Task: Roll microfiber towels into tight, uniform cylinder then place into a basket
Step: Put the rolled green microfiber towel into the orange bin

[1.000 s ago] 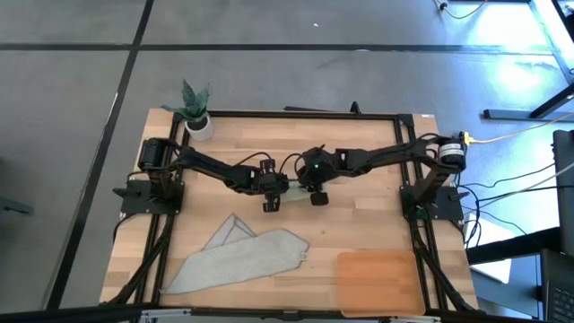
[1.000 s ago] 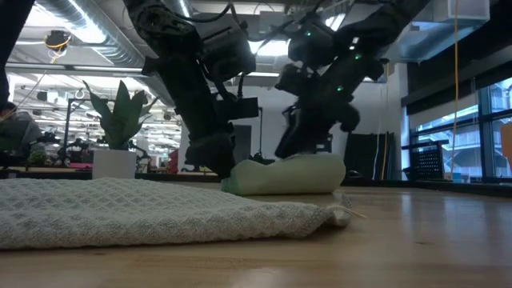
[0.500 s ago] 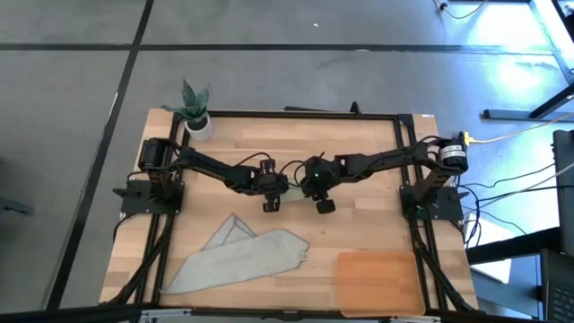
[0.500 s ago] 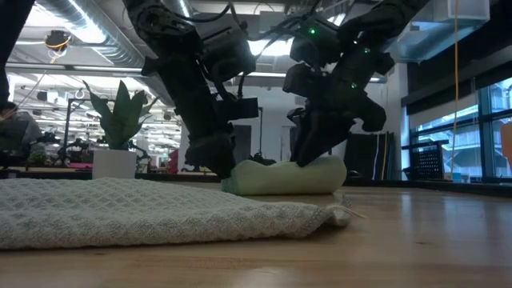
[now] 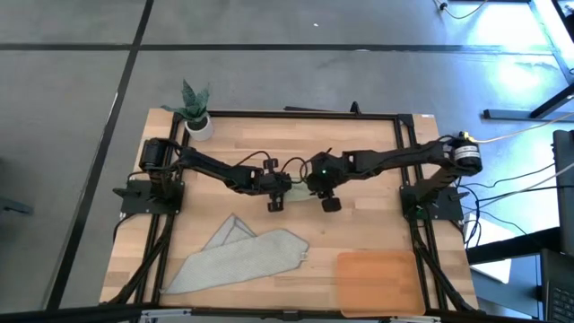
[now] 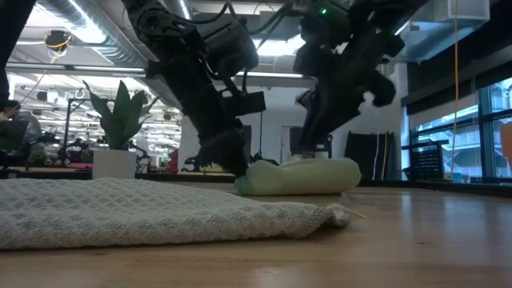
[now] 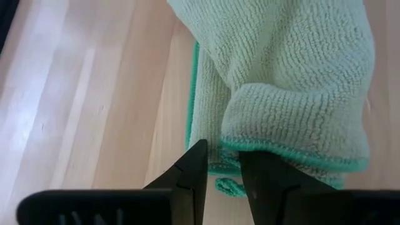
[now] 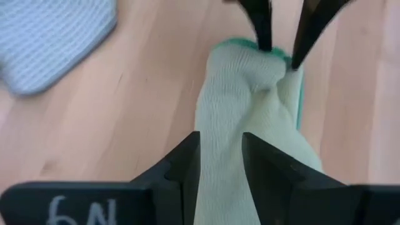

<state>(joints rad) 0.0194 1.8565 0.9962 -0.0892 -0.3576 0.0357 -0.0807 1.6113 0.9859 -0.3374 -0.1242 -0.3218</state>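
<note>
Pinching one end of the green towel (image 5: 300,194) roll

Our left gripper (image 7: 220,164) clamps it mid-table, right gripper part open above it; grey towel (image 5: 238,260) lies flat nearby.

Right gripper (image 8: 220,164) mount reads "6N" (handwritten)

Overhead view evenly lit, table (image 5: 359,144) soft-shadowed, blown-out bluish glare on the floor (image 5: 502,36) at upper right. Low view backlit: arms read as near silhouettes against bright ceiling lights (image 6: 72,52) and windows (image 6: 464,128); foreground grey towel (image 6: 144,212) slightly soft, room behind hazy. Wrist views bright and flat; green towel (image 7: 287,75) weave sharp in the left one, blurred in the right.
</note>
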